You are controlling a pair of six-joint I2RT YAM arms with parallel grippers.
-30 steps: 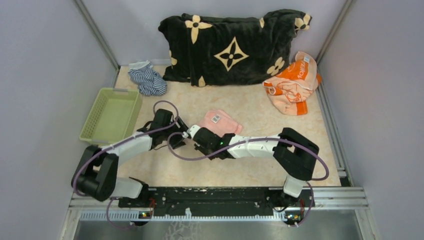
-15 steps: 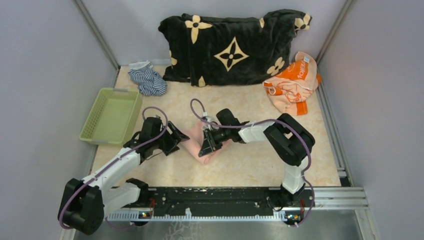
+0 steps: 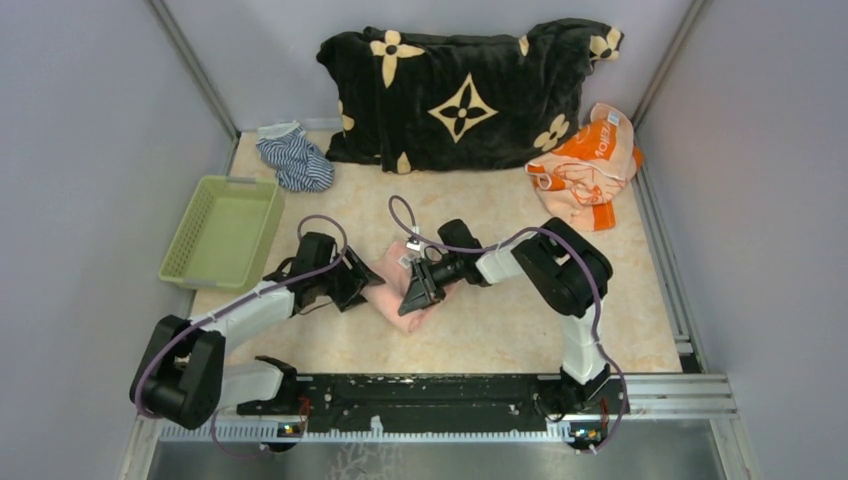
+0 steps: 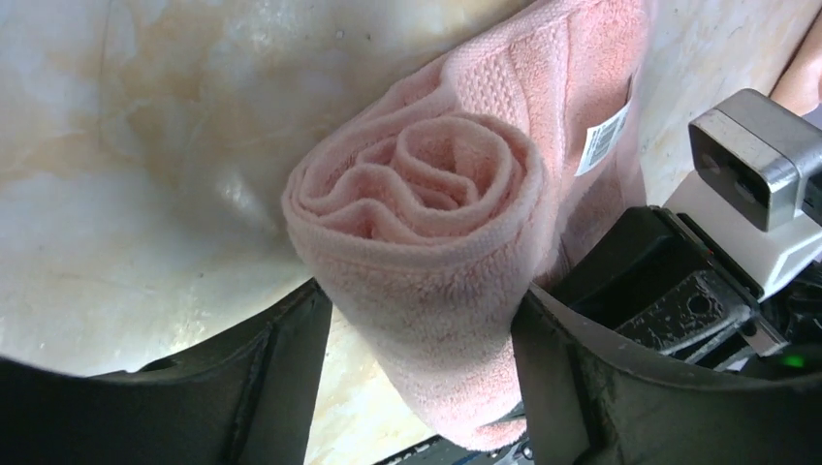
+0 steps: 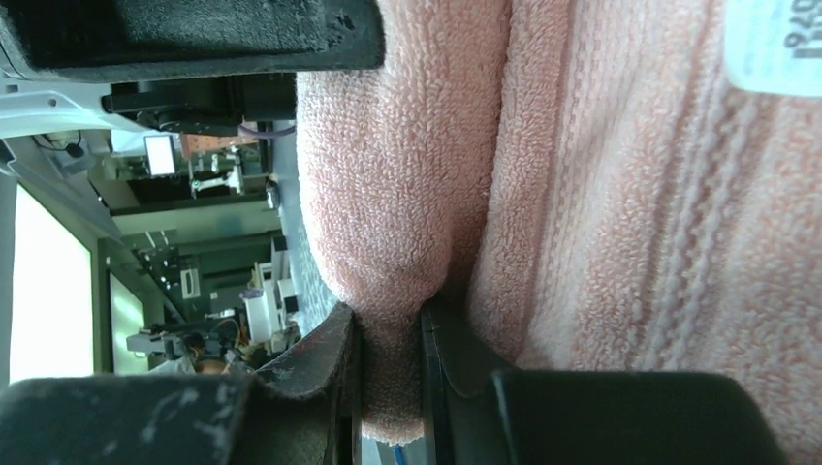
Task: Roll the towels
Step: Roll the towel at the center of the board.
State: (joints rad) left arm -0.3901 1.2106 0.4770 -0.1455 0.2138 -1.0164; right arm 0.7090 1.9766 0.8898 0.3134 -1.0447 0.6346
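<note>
The pale pink towel lies as a roll on the table between my two grippers. In the left wrist view its spiral end faces the camera and the white label shows on its side. My left gripper straddles the roll's left end, and both fingers are closing around it. My right gripper is shut on a fold of the pink towel at the other end. The orange printed towel lies crumpled at the far right, away from both grippers.
A big black blanket with cream flowers fills the back. A blue-and-white striped cloth lies at the back left. A green basket stands at the left edge. Grey walls close in both sides.
A second ago the pink towel lay flat farther back with both grippers in front of it. It is now a roll between them, and the left gripper has closed in slightly.
</note>
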